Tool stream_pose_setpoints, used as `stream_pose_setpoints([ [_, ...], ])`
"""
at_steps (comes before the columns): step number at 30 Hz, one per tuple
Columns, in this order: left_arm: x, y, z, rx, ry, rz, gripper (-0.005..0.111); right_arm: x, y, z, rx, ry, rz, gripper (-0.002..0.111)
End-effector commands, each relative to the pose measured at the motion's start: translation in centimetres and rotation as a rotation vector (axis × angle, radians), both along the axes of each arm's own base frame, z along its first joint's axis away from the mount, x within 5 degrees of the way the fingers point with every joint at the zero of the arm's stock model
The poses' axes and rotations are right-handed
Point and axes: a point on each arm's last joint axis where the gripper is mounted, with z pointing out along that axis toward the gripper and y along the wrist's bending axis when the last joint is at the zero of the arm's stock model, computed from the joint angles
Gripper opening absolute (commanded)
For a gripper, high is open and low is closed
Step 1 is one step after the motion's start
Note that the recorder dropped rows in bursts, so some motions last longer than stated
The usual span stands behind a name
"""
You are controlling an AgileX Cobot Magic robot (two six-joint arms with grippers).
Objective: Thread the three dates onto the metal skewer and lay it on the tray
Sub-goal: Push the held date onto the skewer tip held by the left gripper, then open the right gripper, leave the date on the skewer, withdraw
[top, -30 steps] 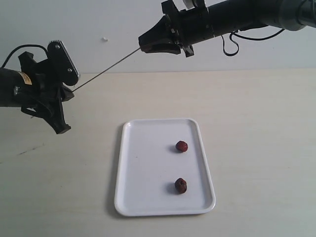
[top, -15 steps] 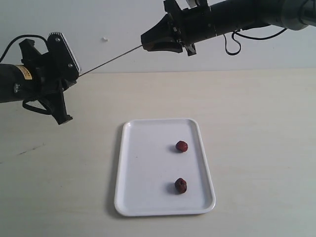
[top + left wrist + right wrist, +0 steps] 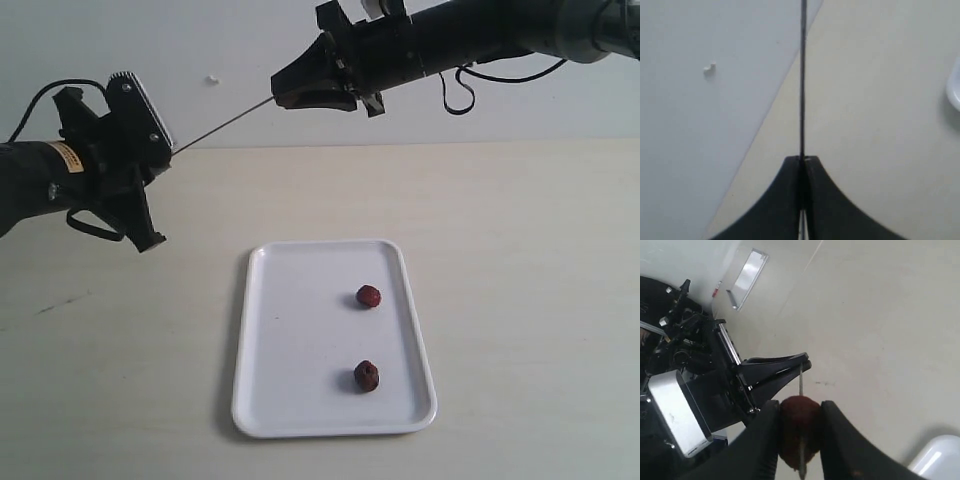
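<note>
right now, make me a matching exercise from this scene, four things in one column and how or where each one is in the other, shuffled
Things:
1. left gripper
2. right gripper
3. metal skewer
4. tray

States:
a. lies flat with two loose dates on it
b. closed around a date
c. shut on one end of the metal skewer
d. up in the air, slanting between both grippers

Pairs: 1-c, 2-b, 3-d, 4-a
</note>
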Motion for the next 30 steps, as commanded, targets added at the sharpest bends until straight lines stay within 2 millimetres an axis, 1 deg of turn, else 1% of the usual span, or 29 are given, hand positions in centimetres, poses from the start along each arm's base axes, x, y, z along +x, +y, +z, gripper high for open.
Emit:
stream_pose_setpoints([
  [1, 0.1, -0.3, 0.3, -0.123, 0.003, 0.052, 0.0, -0.2, 0.2, 0.9, 0.001, -0.026, 0.013, 0.024],
  [4, 0.0, -0.5, 0.3, -0.158, 0.017, 0.065, 0.0, -0.2, 0.1, 0.9, 0.0, -0.028, 0.013, 0.024],
  [6, -0.3, -1.4, 0.3, -0.17, 0.024, 0.049, 0.0, -0.2, 0.1, 0.9, -0.001, -0.033, 0.015, 0.024],
  [8, -0.9, -3.0, 0.6, -0.18, 0.007, -0.001, 0.0, -0.2, 0.1, 0.9, -0.001, -0.035, 0.016, 0.024],
  [10, -0.9, -3.9, 1.0, -0.194, 0.001, -0.019, 0.0, -0.2, 0.1, 0.9, -0.003, -0.035, 0.016, 0.024],
  [13, -0.7, -4.0, 1.5, -0.228, -0.001, -0.008, 0.0, -0.2, 0.1, 0.9, -0.006, -0.035, 0.017, 0.026],
  [15, -0.6, -4.1, 1.7, -0.25, 0.0, 0.002, 0.0, -0.2, 0.1, 0.9, -0.006, -0.035, 0.017, 0.03],
  [16, -0.5, -4.1, 1.7, -0.26, 0.003, 0.007, 0.0, -0.2, 0.1, 0.9, -0.006, -0.035, 0.017, 0.035],
  [17, -0.5, -4.1, 1.8, -0.269, 0.001, 0.009, 0.0, -0.2, 0.1, 0.9, -0.006, -0.035, 0.017, 0.044],
  [21, -0.5, -4.1, 1.8, -0.271, 0.0, 0.01, 0.0, -0.2, 0.1, 0.9, -0.006, -0.035, 0.017, 0.067],
  [22, -0.5, -4.1, 1.8, -0.271, 0.0, 0.01, 0.0, -0.2, 0.1, 0.9, -0.006, -0.035, 0.017, 0.069],
  [26, -0.5, -4.1, 1.7, -0.267, 0.009, 0.012, 0.0, -0.2, 0.0, 1.1, -0.011, -0.046, 0.018, 0.069],
  [28, -0.6, -4.1, 1.6, -0.255, 0.025, 0.014, 0.0, -0.3, -0.8, 1.6, -0.022, -0.061, 0.006, 0.069],
  [30, -0.7, -4.0, 1.4, -0.223, 0.036, 0.007, 0.0, -0.3, -2.1, 2.4, -0.045, -0.081, -0.017, 0.069],
])
